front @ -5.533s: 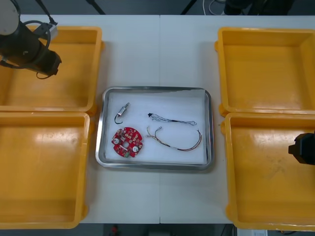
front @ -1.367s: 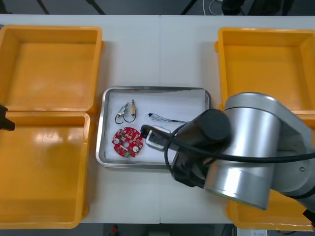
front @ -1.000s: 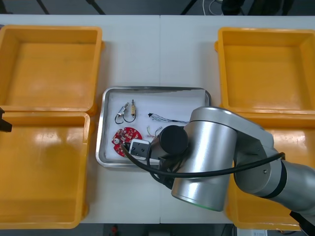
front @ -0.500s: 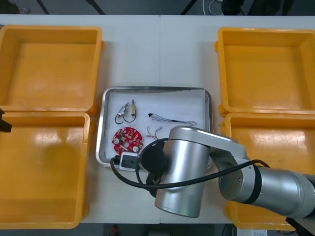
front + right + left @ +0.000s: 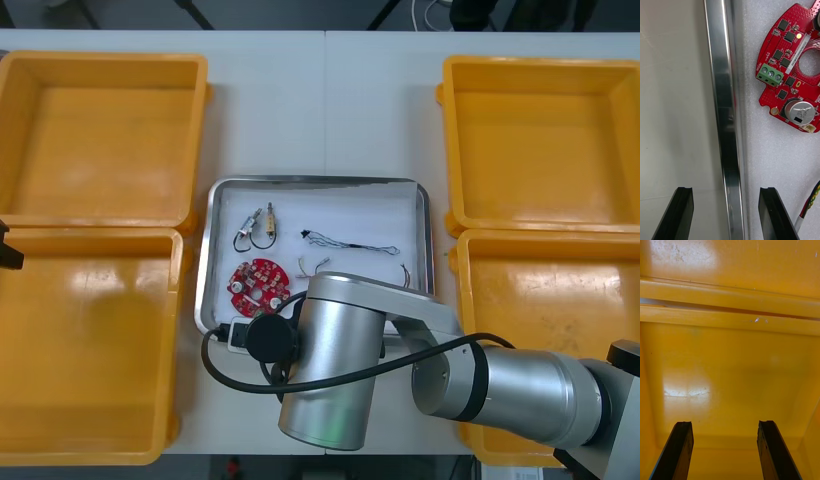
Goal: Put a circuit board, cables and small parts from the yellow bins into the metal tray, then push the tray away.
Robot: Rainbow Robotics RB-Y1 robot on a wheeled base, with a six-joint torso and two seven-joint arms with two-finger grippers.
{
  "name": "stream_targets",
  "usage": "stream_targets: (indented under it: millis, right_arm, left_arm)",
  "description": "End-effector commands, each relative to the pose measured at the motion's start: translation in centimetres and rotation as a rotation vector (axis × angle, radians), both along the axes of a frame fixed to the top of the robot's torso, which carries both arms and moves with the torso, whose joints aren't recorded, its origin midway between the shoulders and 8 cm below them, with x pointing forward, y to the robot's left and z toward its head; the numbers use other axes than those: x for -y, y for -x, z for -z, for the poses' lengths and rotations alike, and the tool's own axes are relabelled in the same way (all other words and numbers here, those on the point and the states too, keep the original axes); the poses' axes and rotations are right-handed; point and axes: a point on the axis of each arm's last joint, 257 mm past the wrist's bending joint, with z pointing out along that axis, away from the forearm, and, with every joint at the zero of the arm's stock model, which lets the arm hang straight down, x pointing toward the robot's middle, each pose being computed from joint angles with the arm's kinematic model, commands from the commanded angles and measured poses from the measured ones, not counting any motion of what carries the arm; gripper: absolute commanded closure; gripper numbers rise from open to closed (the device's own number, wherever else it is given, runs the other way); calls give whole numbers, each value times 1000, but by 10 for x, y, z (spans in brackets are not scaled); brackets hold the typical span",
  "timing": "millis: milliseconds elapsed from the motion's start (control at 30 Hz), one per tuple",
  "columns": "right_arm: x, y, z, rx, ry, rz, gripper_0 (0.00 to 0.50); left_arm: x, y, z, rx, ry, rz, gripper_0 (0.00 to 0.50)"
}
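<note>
Wide-open right claw astride metal tray rim, empty, left claw open over yellow bin

The right arm is made of fat, shiny silver tubes. A round black cap is set on its side, and a black ring is wrapped round one joint. A thin black cable is looped beside the cap. The right gripper and the left gripper are each fitted with two flat black fingers with square tips.
</note>
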Motion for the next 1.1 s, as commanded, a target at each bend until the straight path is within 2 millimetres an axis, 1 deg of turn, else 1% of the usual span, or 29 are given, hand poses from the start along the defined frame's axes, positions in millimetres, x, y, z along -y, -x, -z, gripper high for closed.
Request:
stream_targets:
  millis: [33, 533, 633, 800, 833, 867, 900, 933, 967, 1000, 1100]
  right_arm:
    - [-21, 3, -12, 36, -6, -79, 0]
    - [-17, -11, -7, 58, 12, -72, 0]
    - [-22, -11, -8, 60, -4, -84, 0]
    - [-23, -10, -7, 59, -1, -86, 0]
    - [-22, -11, -8, 61, 2, -88, 20]
    - [-22, -10, -7, 59, 3, -89, 72]
    - [-23, -10, -7, 60, 2, -91, 183]
    - [-23, -10, -7, 60, 4, -95, 330]
    - [-22, -11, -8, 61, 5, -93, 391]
    - [-22, -10, -7, 60, 6, -94, 495]
    - [-21, -12, -8, 66, 10, -94, 500]
  left_arm:
    - [-3, 0, -7, 36, -24, 33, 0]
    - [-3, 0, -7, 36, -24, 33, 0]
    - [-3, 0, -7, 36, -24, 33, 0]
    - [-3, 0, -7, 36, -24, 33, 0]
    - [-3, 0, -7, 36, -24, 33, 0]
    - [-3, 0, -7, 36, -24, 33, 0]
    - [-3, 0, -7, 36, -24, 33, 0]
    - [-3, 0, -7, 36, -24, 33, 0]
    - [-3, 0, -7, 36, -24, 33, 0]
    - [-3, 0, -7, 36, -24, 33, 0]
    - [-3, 0, -7, 36, -24, 33, 0]
